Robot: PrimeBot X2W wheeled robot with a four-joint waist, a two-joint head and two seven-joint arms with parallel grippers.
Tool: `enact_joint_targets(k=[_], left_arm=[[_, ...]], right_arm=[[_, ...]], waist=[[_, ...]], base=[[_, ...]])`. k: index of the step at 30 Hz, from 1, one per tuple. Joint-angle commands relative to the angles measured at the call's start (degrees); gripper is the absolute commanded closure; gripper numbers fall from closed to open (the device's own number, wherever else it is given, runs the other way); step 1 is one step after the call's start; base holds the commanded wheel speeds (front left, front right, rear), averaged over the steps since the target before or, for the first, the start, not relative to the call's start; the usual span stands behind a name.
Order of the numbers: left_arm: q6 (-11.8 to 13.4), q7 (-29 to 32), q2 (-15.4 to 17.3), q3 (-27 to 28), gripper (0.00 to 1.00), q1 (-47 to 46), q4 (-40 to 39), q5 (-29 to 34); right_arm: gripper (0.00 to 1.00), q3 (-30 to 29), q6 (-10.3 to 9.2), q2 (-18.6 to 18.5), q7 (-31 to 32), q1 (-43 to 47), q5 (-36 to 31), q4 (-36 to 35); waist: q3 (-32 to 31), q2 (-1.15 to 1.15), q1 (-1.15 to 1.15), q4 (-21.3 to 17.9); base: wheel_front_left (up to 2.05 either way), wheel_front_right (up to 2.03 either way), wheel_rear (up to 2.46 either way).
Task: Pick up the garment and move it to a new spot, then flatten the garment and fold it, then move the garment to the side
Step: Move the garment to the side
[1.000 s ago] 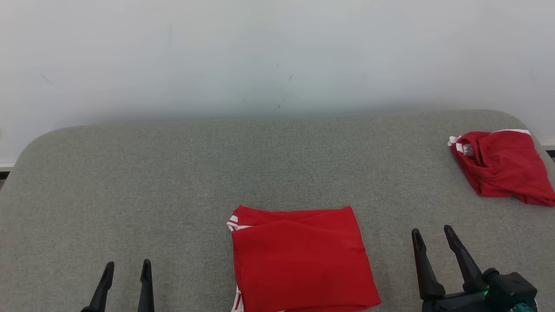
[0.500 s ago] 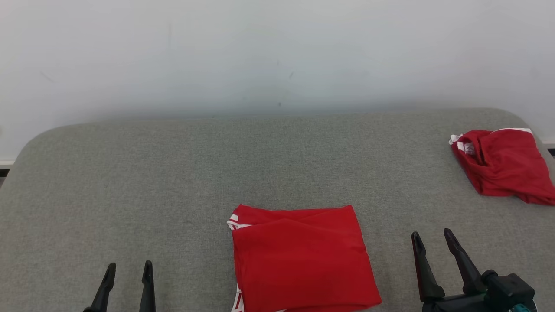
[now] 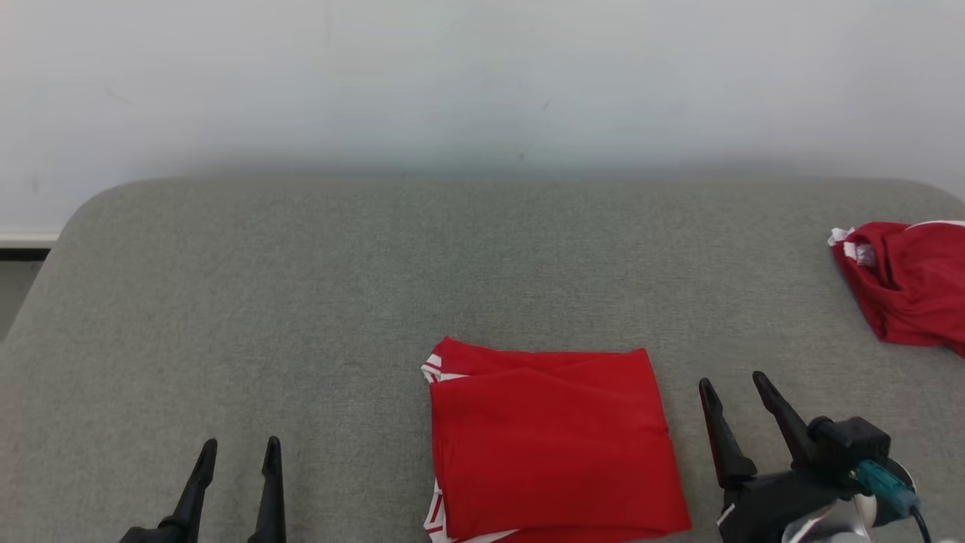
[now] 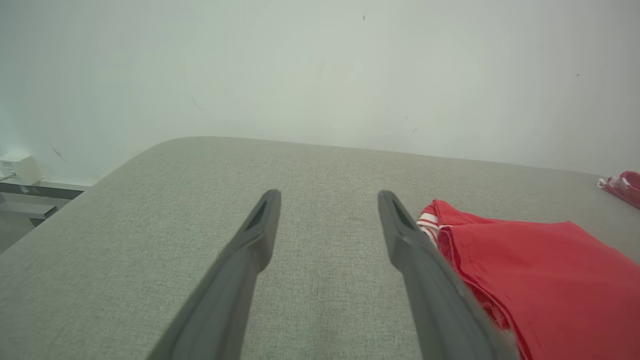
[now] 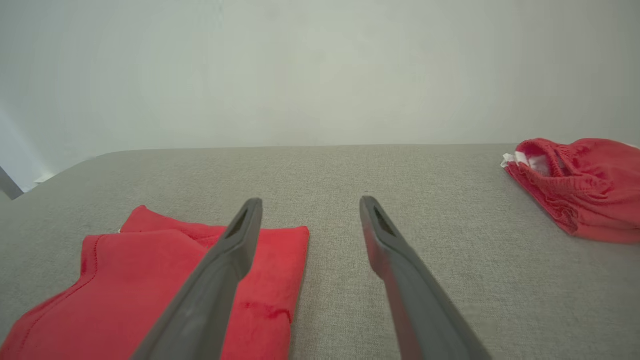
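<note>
Found left gripper [image 3: 241, 446] spread wide and holding nothing, poised low at the near edge, well to the left of the work. Found right gripper [image 3: 731, 381] likewise spread and empty, just beside the right edge of the folded garment [image 3: 554, 441], not touching it.

Located folded garment at the near centre of the grey padded table [image 3: 301, 286], between the two grippers and nearer the right one. Noted a tidy rectangle of red cloth, several layers deep, with white striped trim peeking out at its left edge and near corner. Noted a second red garment [image 3: 908, 286], crumpled, at the far right of the table, well apart. Beyond that, a plain pale wall [image 3: 482, 75].

Judged folding complete, with only the shift to the side outstanding.

Handling, as judged: light, soft, limp, with no stiffness to keep its shape. Likely to sag and come unfolded if lifted by one corner or by the top layer alone. Some drag likely on the textured table cover. Recommend pinching through all layers at the left and right edges, one gripper each, and lifting level. Avoid snagging the loose striped trim.
</note>
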Motion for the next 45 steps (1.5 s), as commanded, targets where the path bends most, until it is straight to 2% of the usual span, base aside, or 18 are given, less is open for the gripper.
enact_joint_targets(k=[1,10,23,24,25,26,35,42,45], left_arm=[[0.0,-0.1,0.0,-0.2,0.0,-0.8,0.1,-0.7],[0.4,-0.1,0.0,-2.0,0.0,-3.5,1.0,-1.2],[1.1,-0.1,0.0,-3.0,0.0,-4.8,1.7,-2.0],[1.2,-0.1,0.0,-3.1,0.0,-5.0,1.8,-2.1],[1.3,-0.1,0.0,-3.1,0.0,-5.1,1.8,-2.1],[1.3,-0.1,0.0,-3.2,0.0,-5.2,1.9,-2.2],[1.5,-0.1,0.0,-3.7,0.0,-6.5,1.4,-3.0],[1.5,-0.1,0.0,-4.9,0.0,-8.4,0.8,-3.5],[1.4,-0.1,0.0,-5.6,0.0,-10.3,0.2,-3.8]], right_arm=[[0.0,0.1,-0.16,-0.2,0.4,-0.8,-0.4,0.6],[0.0,3.3,-0.16,0.0,1.8,-7.0,-0.1,12.1],[0.0,7.5,-0.16,2.1,1.4,-8.7,1.3,24.6],[0.32,7.7,-0.16,2.3,1.4,-8.8,1.7,25.2],[0.72,8.1,-0.16,2.4,1.2,-9.0,1.9,25.6],[1.0,8.4,-0.16,2.5,1.0,-9.2,2.3,25.9],[1.0,9.7,-0.17,-0.8,-0.2,-18.8,3.3,26.4],[1.0,11.2,-0.17,-5.9,1.0,-27.5,3.5,25.4],[1.0,11.5,-0.17,-9.6,1.7,-31.6,3.7,24.3]], waist=[[1.5,0.0,0.0,1.4],[4.7,0.0,0.0,4.6],[5.9,0.0,0.0,5.3],[6.1,0.0,0.0,5.2],[6.2,0.0,0.0,5.1],[6.3,0.0,0.0,5.0],[8.7,0.0,0.0,4.1],[13.2,0.0,0.0,2.6],[16.7,0.0,0.0,1.6]], base=[[0.0,0.0,0.0],[0.0,0.0,0.0],[0.0,0.0,0.0],[0.0,0.0,0.0],[0.0,0.0,0.0],[0.0,0.0,0.0],[0.0,0.0,0.0],[0.0,0.0,0.0],[0.0,0.0,0.0]])
